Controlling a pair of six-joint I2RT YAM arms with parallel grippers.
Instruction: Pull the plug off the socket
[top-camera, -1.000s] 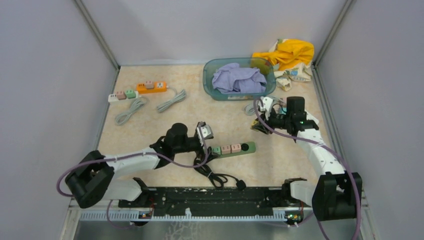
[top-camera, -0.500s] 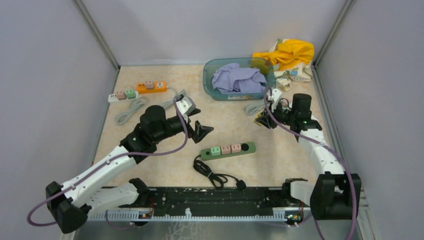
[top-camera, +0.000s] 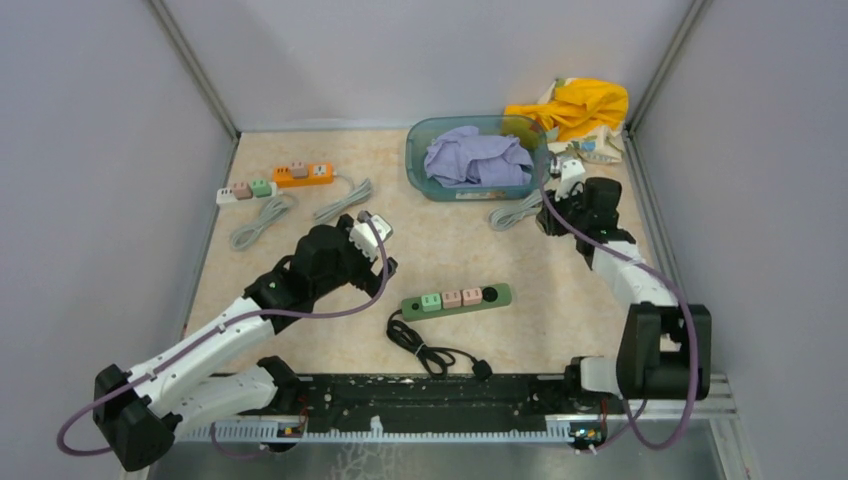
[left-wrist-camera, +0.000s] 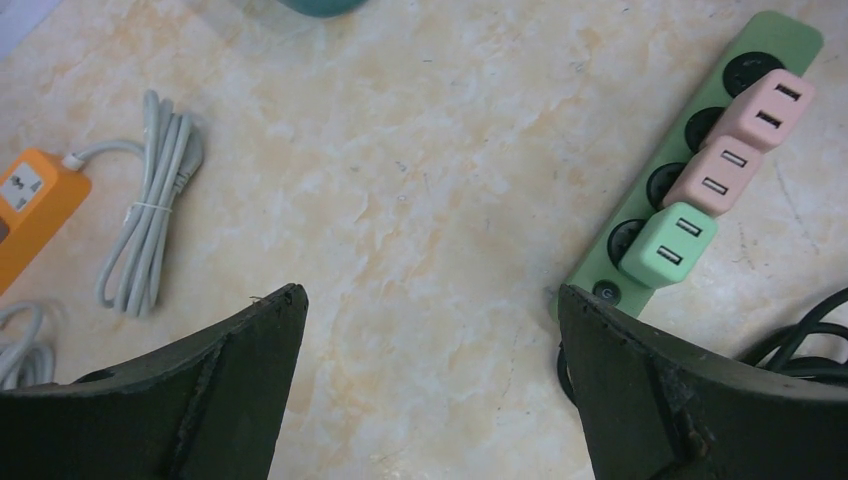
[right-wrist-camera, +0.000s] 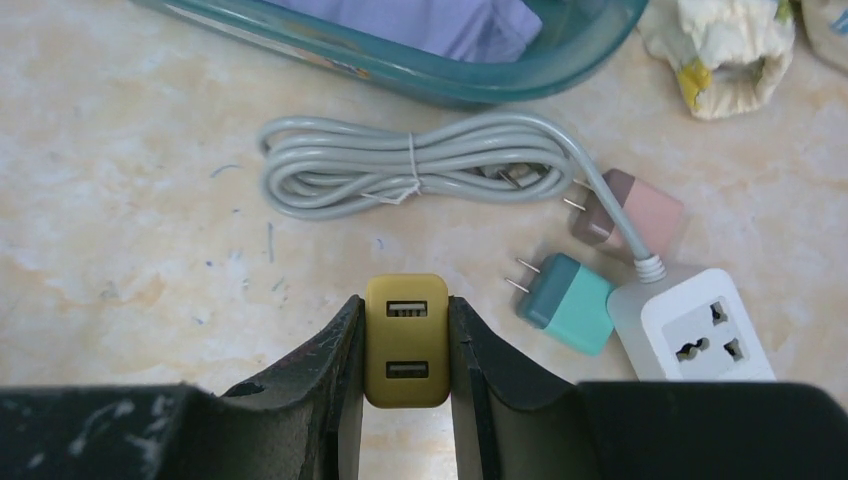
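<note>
The yellow plug (right-wrist-camera: 406, 341), a two-port USB adapter, sits pinched between the fingers of the right gripper (right-wrist-camera: 406, 310), which are closed tight against its two sides. It is above the table at the far right, well apart from the green power strip (top-camera: 410, 304) at the middle of the table. That strip carries a green adapter (left-wrist-camera: 668, 244) and two pink adapters (left-wrist-camera: 717, 174) side by side, with bare sockets next to them; its black cord (top-camera: 430, 350) coils nearer the arm bases.

The left gripper (left-wrist-camera: 430, 290) hangs over bare table just beside the strip's end, spread wide and holding nothing.

The teal basin (top-camera: 415, 150) holds a lavender cloth (top-camera: 475, 155). Just near of the basin lie a bundled grey cable (right-wrist-camera: 400, 165), a white socket block (right-wrist-camera: 700, 335), and a loose pink plug (right-wrist-camera: 640, 212) and teal plug (right-wrist-camera: 572, 290). A yellow cloth (top-camera: 575, 103) fills the far right corner. An orange power strip (top-camera: 303, 174) lies at far left.
</note>
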